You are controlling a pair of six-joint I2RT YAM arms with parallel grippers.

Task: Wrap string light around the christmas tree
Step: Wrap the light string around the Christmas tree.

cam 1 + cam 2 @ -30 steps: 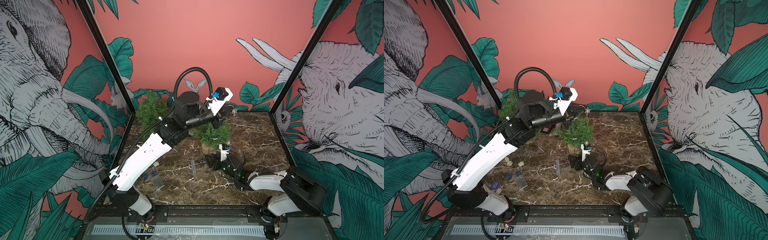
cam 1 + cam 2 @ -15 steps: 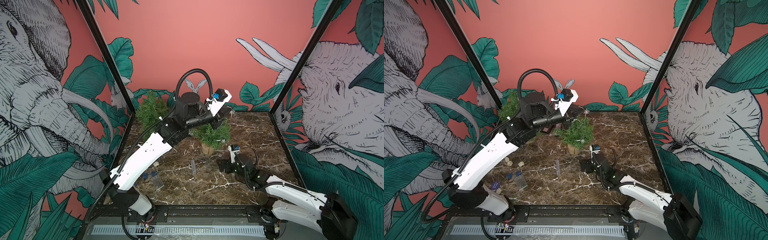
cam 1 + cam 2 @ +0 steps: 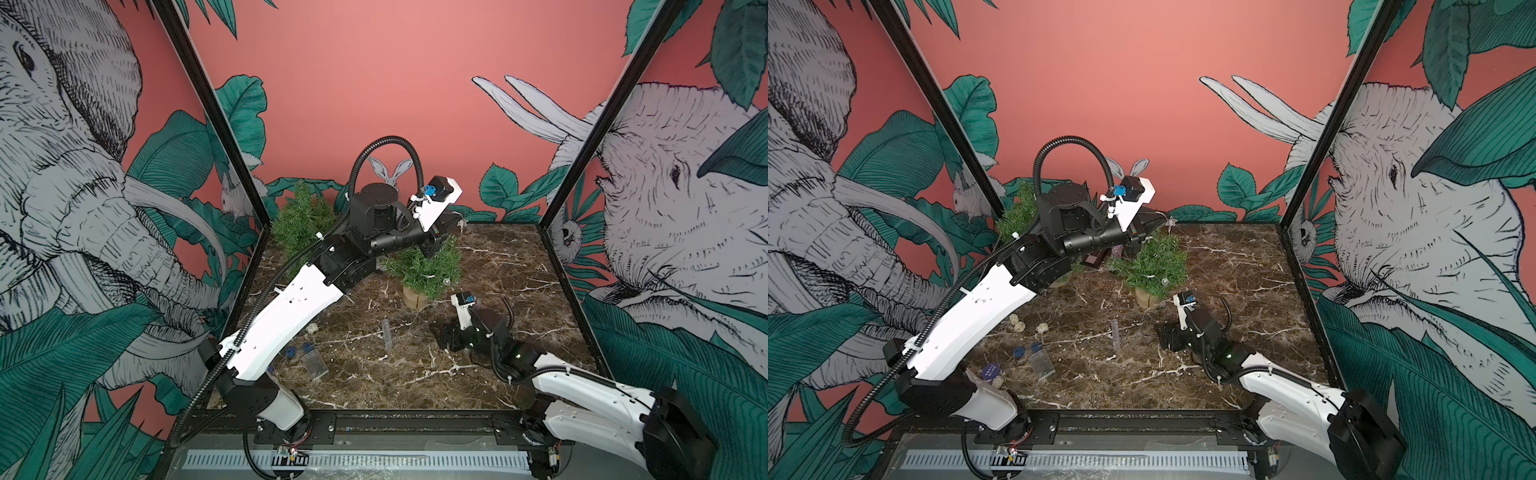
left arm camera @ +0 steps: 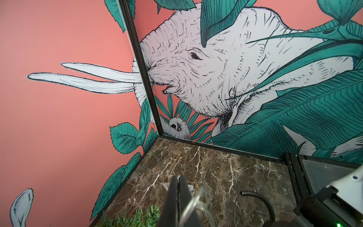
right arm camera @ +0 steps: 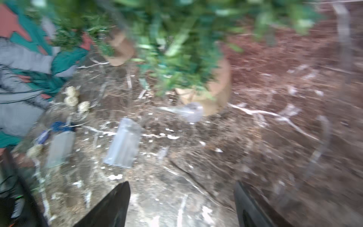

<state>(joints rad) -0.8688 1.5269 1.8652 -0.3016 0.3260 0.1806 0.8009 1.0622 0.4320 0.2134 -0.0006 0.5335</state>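
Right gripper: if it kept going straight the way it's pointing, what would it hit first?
Probably a clear bulb on the table, then the wooden base of the christmas tree just behind it. The open right gripper has only bare marble before that. The wrist view is blurred, so depth is uncertain.

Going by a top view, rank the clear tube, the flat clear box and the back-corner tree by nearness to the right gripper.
1. clear tube: lying mid-table, just left of the right gripper.
2. flat clear box: front left, near the left arm's base.
3. back-corner tree: far left corner, by the wall.
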